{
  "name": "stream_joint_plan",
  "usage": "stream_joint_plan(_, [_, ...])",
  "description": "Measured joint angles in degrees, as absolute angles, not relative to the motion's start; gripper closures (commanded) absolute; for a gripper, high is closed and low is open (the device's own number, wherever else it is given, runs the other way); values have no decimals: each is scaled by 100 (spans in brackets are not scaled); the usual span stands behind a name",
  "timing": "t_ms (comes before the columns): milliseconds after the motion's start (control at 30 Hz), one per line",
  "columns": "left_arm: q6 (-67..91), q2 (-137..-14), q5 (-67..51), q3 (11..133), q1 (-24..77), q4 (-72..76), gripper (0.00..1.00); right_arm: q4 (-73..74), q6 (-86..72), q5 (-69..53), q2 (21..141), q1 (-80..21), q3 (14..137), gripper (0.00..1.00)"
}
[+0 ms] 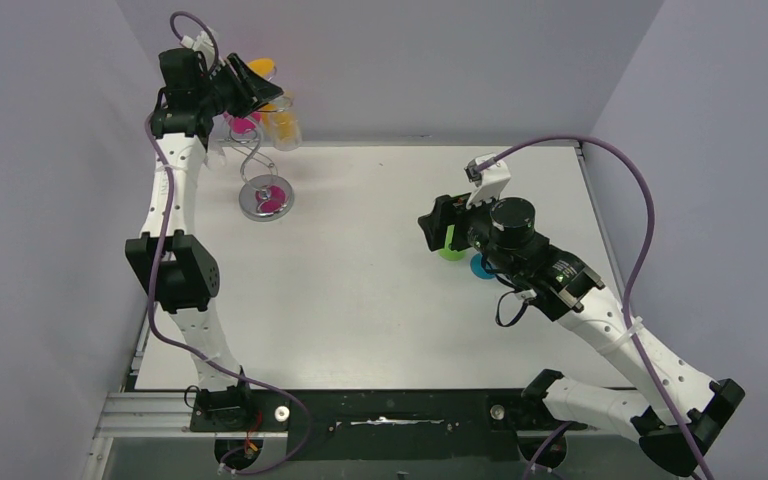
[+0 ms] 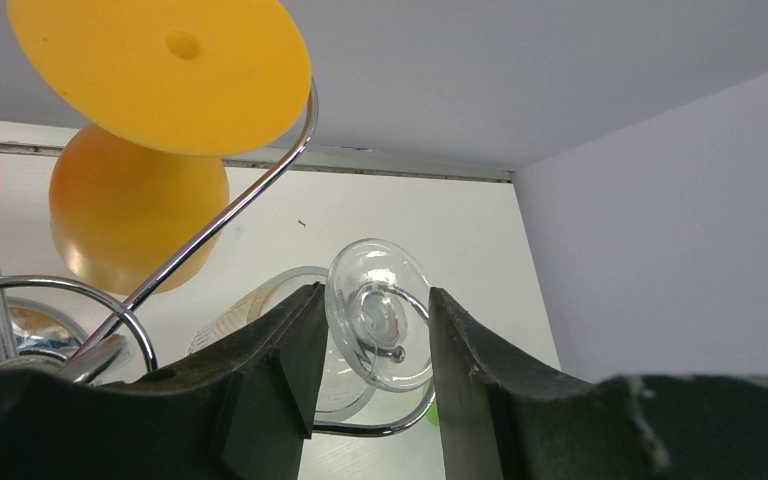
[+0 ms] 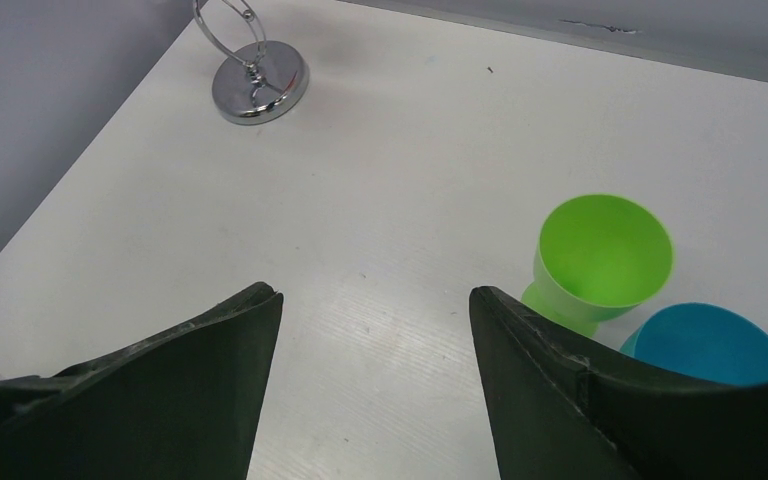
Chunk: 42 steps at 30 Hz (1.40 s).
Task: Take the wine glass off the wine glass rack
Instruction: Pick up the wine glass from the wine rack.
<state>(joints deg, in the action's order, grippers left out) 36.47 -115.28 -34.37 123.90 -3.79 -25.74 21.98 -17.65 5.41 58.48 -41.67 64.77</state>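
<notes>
rack (image 1: 266,198): at 11 o'clock on the table (image 1: 380,300), round base flat on it.
wine glass (image 2: 378,320): clear, hanging upside down on a rack arm, near a yellow glass (image 2: 160,70).
left gripper (image 2: 375,295): narrow, fingers at 9 and 3 o'clock of the glass foot; cannot tell if gripping.
right gripper (image 3: 375,295): wide, holding nothing.
green cup (image 3: 605,250): at 3 o'clock, just beside a blue cup (image 3: 710,340).
</notes>
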Motion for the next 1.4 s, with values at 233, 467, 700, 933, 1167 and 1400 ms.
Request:
stream_joint_plan(233, [3839, -11625, -3699, 12374, -384, -2342, 68, 2200, -1774, 578, 5850, -4167, 6471, 29])
stream_joint_plan(467, [3907, -11690, -3837, 12374, -386, -2268, 78, 2241, -1782, 587, 5850, -4169, 6458, 28])
stream_joint_plan(700, [4001, -11705, -3863, 12372, -386, -2274, 95, 2298, -1780, 628, 5852, -4167, 6425, 28])
stream_joint_plan(933, [4233, -11688, -4130, 12374, -366, -2014, 100, 2296, -1780, 670, 5874, -4167, 6425, 28])
stream_joint_plan(1167, [4484, -11684, -4191, 12293, -388, -1874, 100, 2331, -1778, 742, 5920, -4167, 6425, 27])
stream_joint_plan(1400, [5603, -11426, -4364, 11389, -580, -805, 100, 2320, -1850, 781, 5920, -4167, 6401, 27])
